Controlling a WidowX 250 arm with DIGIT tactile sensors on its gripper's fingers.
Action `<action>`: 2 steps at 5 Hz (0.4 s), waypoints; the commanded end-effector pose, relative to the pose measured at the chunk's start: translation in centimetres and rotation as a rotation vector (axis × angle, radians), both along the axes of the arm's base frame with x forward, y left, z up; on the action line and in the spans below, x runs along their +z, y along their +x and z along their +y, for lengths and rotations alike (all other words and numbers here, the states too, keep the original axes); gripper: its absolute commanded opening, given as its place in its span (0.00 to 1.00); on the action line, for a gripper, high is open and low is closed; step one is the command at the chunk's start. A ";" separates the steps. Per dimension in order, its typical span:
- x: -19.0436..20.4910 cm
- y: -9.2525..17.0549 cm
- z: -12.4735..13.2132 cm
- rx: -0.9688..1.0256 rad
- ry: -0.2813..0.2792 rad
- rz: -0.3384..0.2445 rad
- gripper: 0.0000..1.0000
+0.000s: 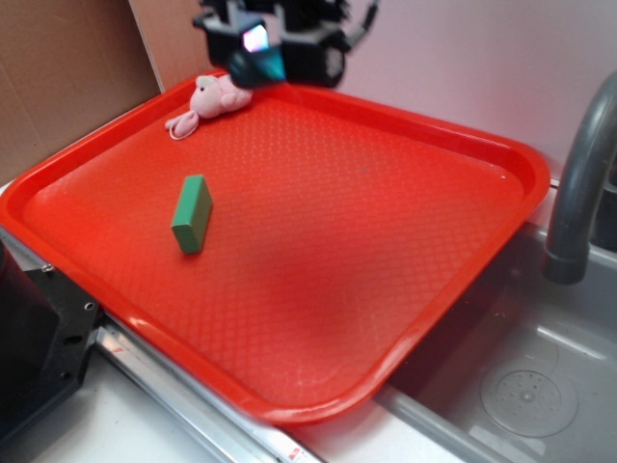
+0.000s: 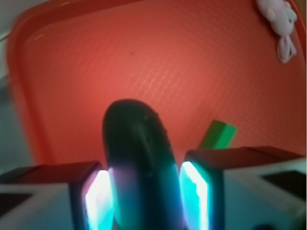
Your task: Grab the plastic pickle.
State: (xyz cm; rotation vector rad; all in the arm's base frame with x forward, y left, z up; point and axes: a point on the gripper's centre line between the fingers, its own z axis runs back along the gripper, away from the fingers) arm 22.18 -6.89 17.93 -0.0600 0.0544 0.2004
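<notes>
In the wrist view the plastic pickle (image 2: 139, 163), dark green and glossy with a rounded end, is clamped between my two glowing pads (image 2: 194, 191). My gripper (image 2: 146, 196) is shut on it and holds it up above the red tray (image 2: 158, 62). In the exterior view my gripper (image 1: 255, 53) hangs high over the tray's (image 1: 318, 241) far left corner; the pickle (image 1: 254, 70) shows only as a dark tip between the fingers.
A light green rectangular block (image 1: 192, 213) lies on the tray's left part, also the block (image 2: 219, 134) in the wrist view. A pink plush toy (image 1: 207, 101) sits at the far left corner. A grey faucet (image 1: 578, 183) and a sink basin (image 1: 525, 386) are to the right.
</notes>
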 end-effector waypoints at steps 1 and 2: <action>5.9 -2.1 3.1 0.063 -0.102 -0.126 0.00; 5.8 -1.2 3.5 0.042 -0.095 -0.042 0.00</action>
